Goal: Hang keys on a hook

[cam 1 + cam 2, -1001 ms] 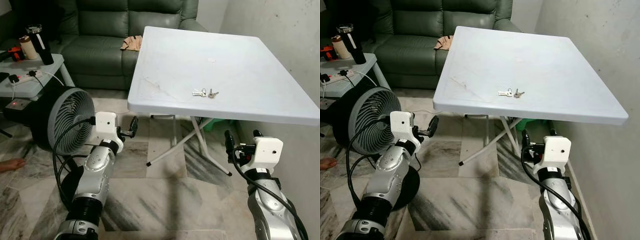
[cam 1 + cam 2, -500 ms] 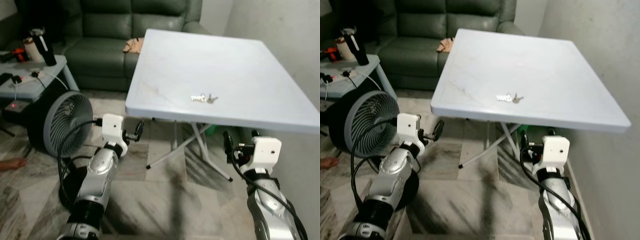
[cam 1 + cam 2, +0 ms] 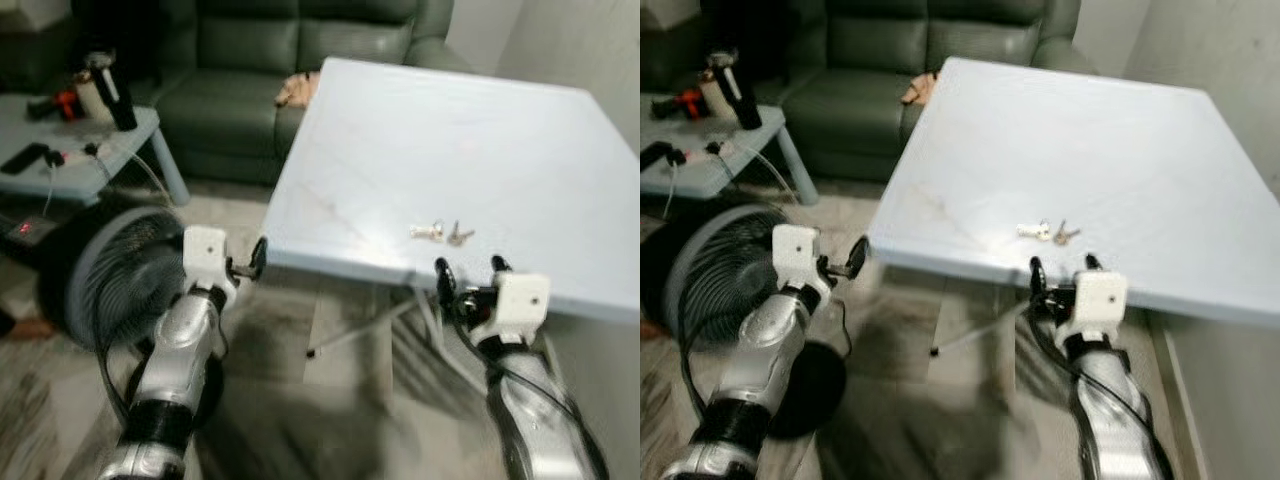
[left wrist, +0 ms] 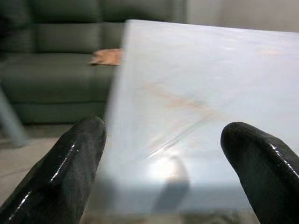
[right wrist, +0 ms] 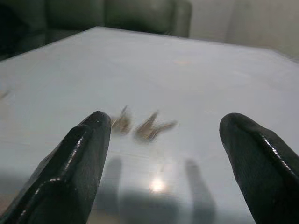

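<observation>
Dark green leather sofa (image 3: 250, 60) at the back, and in front of it the pale blue square folding table (image 3: 400, 130) with a small bunch of silver keys (image 3: 441, 233) lying flat near its front edge. Right gripper (image 3: 468, 272) sits at that front edge just short of the keys, black fingers (image 5: 74, 163) spread wide with nothing between them, the keys lined up in the gap on the wrist view. Left gripper (image 3: 248, 263) is up by the table's left front corner, fingers (image 4: 65, 168) also parted wide and holding nothing. Round grey floor fan (image 3: 110, 285) stands on the marble floor (image 3: 330, 430) to the left, beside a low grey side table (image 3: 60, 165) carrying a black tumbler (image 3: 110, 80).
</observation>
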Controlling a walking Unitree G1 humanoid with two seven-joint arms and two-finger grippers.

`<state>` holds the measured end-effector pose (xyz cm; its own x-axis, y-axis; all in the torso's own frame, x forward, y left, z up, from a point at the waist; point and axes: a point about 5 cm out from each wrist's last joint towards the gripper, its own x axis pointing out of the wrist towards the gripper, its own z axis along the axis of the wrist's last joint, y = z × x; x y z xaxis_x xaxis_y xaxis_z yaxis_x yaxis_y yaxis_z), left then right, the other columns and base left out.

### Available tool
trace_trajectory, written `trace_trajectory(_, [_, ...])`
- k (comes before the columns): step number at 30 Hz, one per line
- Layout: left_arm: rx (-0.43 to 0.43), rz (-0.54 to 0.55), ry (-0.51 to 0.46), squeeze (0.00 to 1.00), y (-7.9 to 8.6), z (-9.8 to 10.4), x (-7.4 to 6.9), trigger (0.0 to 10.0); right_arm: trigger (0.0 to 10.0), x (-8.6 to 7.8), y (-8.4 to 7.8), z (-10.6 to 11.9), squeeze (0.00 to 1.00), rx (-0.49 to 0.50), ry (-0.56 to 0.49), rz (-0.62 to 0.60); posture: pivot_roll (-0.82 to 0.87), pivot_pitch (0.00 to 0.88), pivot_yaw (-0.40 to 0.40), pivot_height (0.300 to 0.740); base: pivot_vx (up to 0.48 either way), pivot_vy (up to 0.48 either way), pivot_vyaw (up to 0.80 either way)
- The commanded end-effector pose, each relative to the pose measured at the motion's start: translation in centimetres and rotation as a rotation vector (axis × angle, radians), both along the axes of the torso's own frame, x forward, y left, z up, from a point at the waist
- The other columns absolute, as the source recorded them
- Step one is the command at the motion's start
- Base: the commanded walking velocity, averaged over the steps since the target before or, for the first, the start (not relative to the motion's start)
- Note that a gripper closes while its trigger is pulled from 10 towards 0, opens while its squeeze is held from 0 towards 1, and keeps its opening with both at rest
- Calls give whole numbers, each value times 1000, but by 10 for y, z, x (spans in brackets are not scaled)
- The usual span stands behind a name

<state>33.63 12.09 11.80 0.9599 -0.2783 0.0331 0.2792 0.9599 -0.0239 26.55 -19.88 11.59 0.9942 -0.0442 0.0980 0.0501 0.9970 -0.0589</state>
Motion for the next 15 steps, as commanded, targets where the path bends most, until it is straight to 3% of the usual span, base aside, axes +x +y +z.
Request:
trace_trajectory(1, [19, 33, -6, 0, 14, 3, 1, 10000, 10000, 2, 6, 7, 0, 7, -31, 19, 34, 89, -39, 740, 446, 0, 0])
trace_trajectory(5, [17, 27, -12, 0, 13, 5, 1, 10000, 10000, 3, 5, 7, 0, 4, -31, 18, 34, 90, -40, 740, 354, 0, 0])
trace_trajectory(15, [-22, 12, -59, 0, 6, 8, -5, 10000, 10000, 2, 7, 6, 0, -19, -13, 47, 32, 92, -43, 740, 0, 0, 0])
